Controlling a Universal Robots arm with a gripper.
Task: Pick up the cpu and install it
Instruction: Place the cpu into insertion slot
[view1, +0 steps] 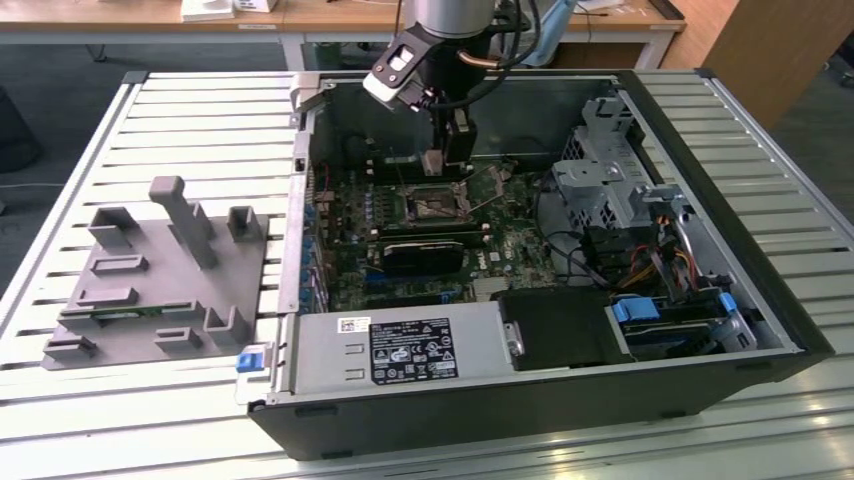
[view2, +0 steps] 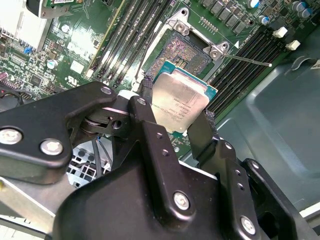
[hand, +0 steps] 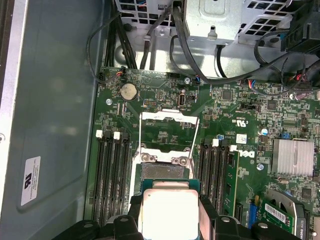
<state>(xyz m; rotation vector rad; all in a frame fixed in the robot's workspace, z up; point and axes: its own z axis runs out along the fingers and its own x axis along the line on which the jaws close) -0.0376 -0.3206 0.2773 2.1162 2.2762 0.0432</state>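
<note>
Gripper linkage sits closest to the lens in the second wrist view, fingers clamped on two opposite edges of the cpu, silver top facing the camera. Computer case lies open on the slatted table, with the grey pegged tray beside it on the exterior view's left. Motherboard covers the case floor. Socket is open: load plate flipped up, thin lever sticking out to one side. In the exterior view the arm hangs over the socket with the gripper low inside the case. The chip is in the air just above the socket and partly overlapping its edge, not seated.

Risks - the chip looks offset and rotated against the socket frame, so a descent like this could land a corner on the pins and bend them. The hold is on thin edges only - a slip would drop it crooked. The lever and raised plate are near enough to snag a finger.
</note>
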